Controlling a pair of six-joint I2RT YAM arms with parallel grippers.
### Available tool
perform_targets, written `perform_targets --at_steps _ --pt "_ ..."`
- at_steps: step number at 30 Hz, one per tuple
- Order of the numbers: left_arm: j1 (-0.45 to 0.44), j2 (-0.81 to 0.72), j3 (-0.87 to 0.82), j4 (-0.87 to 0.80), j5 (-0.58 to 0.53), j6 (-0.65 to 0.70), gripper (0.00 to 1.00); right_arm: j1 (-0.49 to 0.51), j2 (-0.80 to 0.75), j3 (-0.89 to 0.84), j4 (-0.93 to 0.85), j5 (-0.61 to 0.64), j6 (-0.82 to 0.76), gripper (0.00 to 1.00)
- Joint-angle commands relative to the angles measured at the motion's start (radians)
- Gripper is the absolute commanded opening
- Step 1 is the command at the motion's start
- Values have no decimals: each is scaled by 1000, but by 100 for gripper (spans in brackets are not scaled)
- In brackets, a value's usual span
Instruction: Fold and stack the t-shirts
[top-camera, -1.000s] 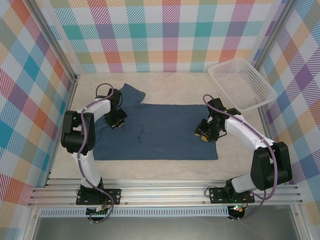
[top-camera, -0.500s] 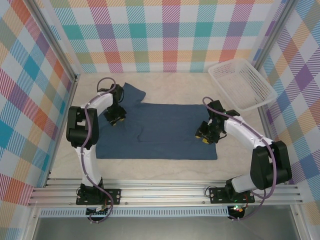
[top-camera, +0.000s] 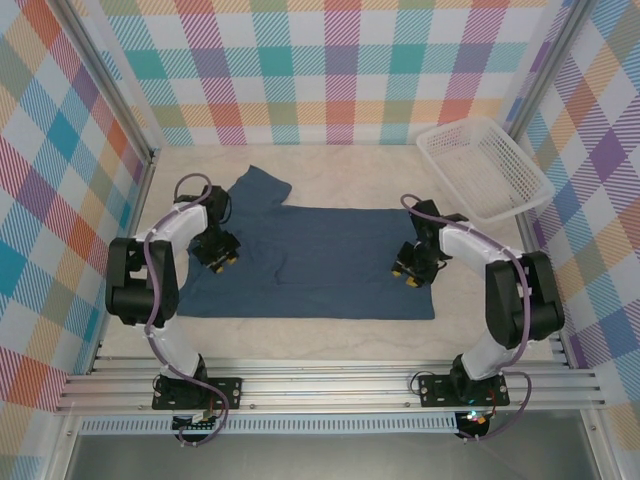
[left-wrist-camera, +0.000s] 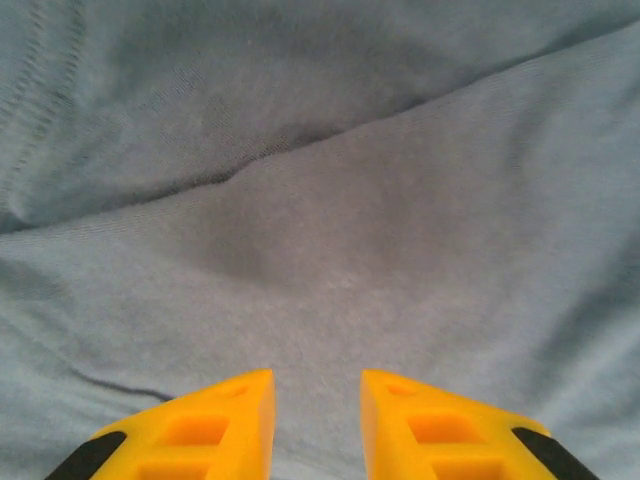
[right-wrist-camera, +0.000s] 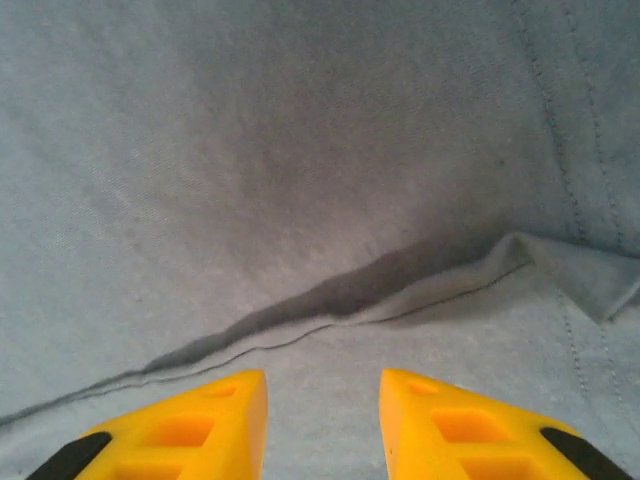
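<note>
A dark slate-blue t-shirt lies spread flat on the table, one sleeve poking out at the back left. My left gripper hangs low over the shirt's left part, near the sleeve. Its yellow fingers stand apart over a soft crease in the fabric, with nothing between them. My right gripper hovers over the shirt's right part. Its yellow fingers are also apart, just short of a folded hem edge.
A white mesh basket stands at the back right corner. Checked walls close in the table on three sides. Bare table shows behind the shirt and in front of it, up to the metal rail.
My left gripper has shifted left and slightly towards me over the shirt's left part. The right gripper has come down a little and its arm has folded in. The shirt's left edge lies further left than before.
</note>
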Motion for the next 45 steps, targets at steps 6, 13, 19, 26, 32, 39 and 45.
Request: perform_targets --at_steps 6,13,19,26,32,39,45 --pt "2 20 -75 60 6 19 27 -110 -2 -57 -16 139 -18 32" --pt "2 12 -111 81 -16 44 27 -196 81 4 56 97 -119 14" --pt "2 -71 -75 52 -58 49 26 -204 39 12 -21 163 -87 0" --pt "4 -68 -28 59 13 88 25 -64 -169 11 -77 178 -57 17" --pt "3 13 -34 88 72 88 23 122 -91 -36 -11 50 77 17" --pt "-55 46 -84 100 96 71 23 85 4 -111 -71 129 205 17" --pt "-153 17 -203 124 59 -12 23 -57 -10 -198 -113 146 249 18"
